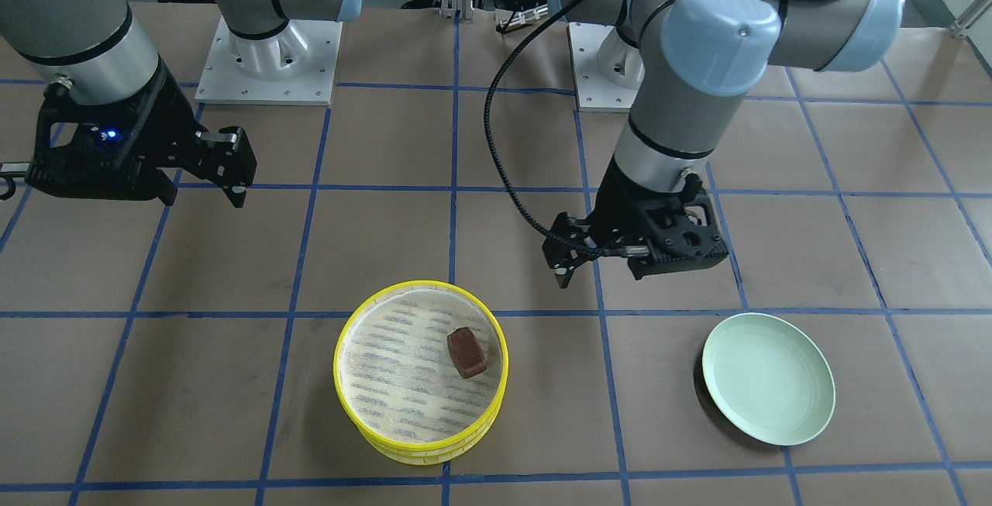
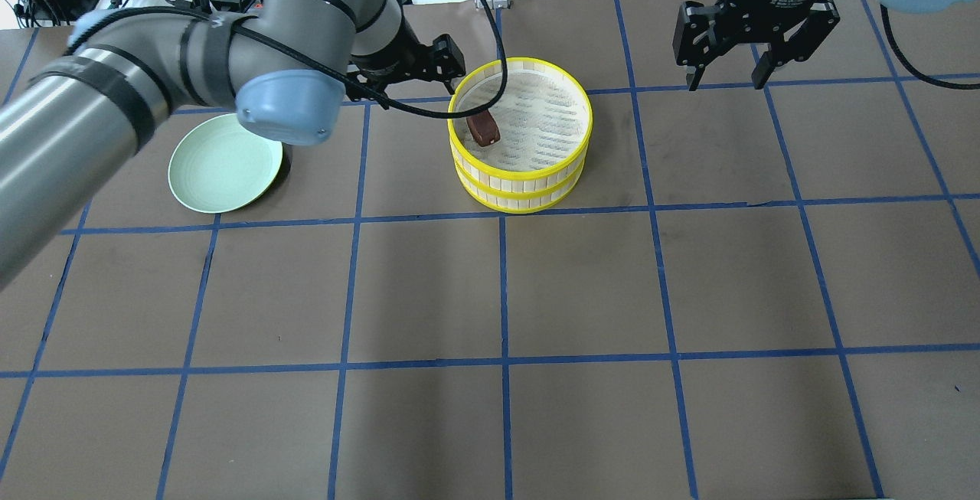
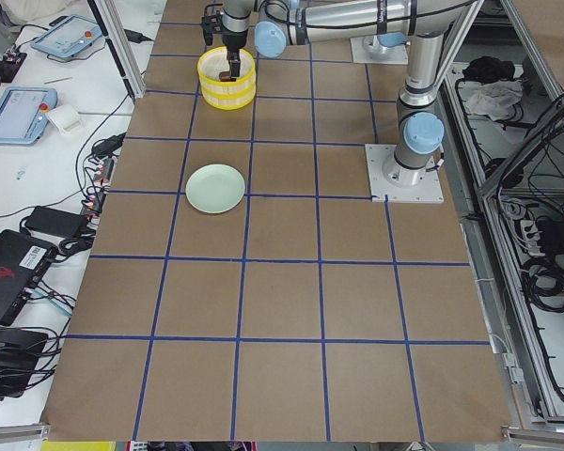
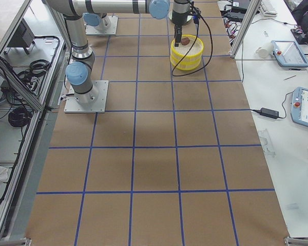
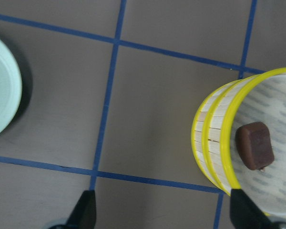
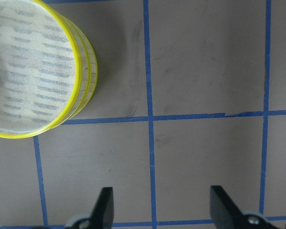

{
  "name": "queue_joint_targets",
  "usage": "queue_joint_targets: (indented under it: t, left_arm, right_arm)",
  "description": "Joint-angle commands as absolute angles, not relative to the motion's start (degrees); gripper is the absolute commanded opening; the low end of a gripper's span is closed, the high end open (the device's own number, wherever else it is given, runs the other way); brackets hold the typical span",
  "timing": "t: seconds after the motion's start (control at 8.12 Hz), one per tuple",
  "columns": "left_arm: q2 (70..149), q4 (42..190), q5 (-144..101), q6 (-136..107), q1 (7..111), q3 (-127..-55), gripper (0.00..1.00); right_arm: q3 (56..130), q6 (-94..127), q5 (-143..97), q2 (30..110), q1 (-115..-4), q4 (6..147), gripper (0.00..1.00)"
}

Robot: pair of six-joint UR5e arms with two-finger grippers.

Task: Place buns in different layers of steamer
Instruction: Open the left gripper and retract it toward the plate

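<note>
- The two steamer trays [image 2: 524, 194] sat stacked near the table [image 2: 582, 293] edge opposite the robot.
- The dark brown bun [image 2: 484, 129] lay in the top tray [image 2: 545, 121], near its rim.
- The left gripper [image 5: 164, 214] hung spread and empty between the trays and the green plate [image 2: 224, 163].
- The right gripper [image 2: 726, 80] hung spread, well apart from the trays.

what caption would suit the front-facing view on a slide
Dark bun in the upper of two stacked steamer trays, left end effector and right end effector open, green plate aside.

Grey arms [image 1: 682, 115], blue caps [image 1: 721, 29], black cable [image 1: 487, 115]
</note>
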State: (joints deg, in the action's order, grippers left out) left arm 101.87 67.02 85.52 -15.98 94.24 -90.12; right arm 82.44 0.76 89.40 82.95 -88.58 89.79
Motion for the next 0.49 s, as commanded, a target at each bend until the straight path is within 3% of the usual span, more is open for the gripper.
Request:
queue_joint_targets:
  t: [0.0,0.37]
  left_arm:
    - [95.99,77.31,86.57,-5.95,85.29,-90.17,1.0]
    - [88.62,86.37,89.55,-3.07,83.32,-92.79,1.0]
  right_arm:
    - [82.44,1.05,89.12,82.71,-88.77,90.79,0.75]
    - [82.44,1.05,89.12,82.88,-88.95,90.7,0.75]
